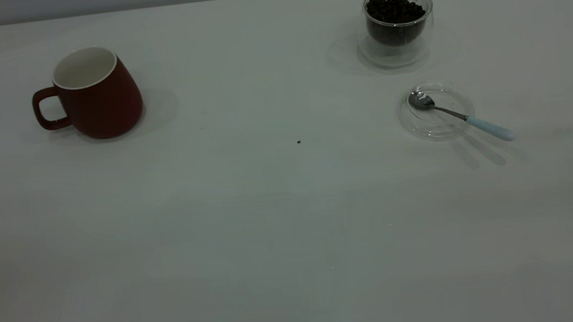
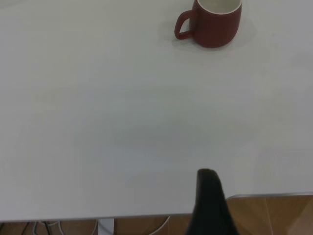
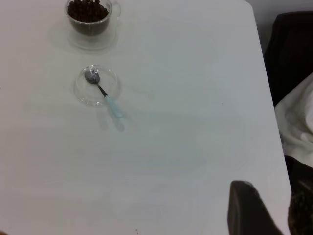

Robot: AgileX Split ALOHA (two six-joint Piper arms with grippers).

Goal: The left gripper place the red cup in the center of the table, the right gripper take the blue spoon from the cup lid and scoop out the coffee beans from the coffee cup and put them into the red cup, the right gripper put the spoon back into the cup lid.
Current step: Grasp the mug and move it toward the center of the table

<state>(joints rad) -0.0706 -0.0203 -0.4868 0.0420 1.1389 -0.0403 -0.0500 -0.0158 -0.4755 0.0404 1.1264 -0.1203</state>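
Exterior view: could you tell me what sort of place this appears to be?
Probably a robot test bench: a bare white table with only a mug, a bean cup, a clear lid and a spoon.

Red cup [image 1: 99, 97] — ceramic by the look of it, dark red outside with a soft sheen, smooth white inside; table [image 1: 249, 212] — plain white, smooth, matt. Coffee cup [image 1: 398, 26] and cup lid [image 1: 435, 111] — clear glass, glossy, the cup holding dark, faintly shiny coffee beans [image 1: 394, 8]. Blue spoon [image 1: 458, 115] — polished metal bowl and neck, pale blue smooth handle.
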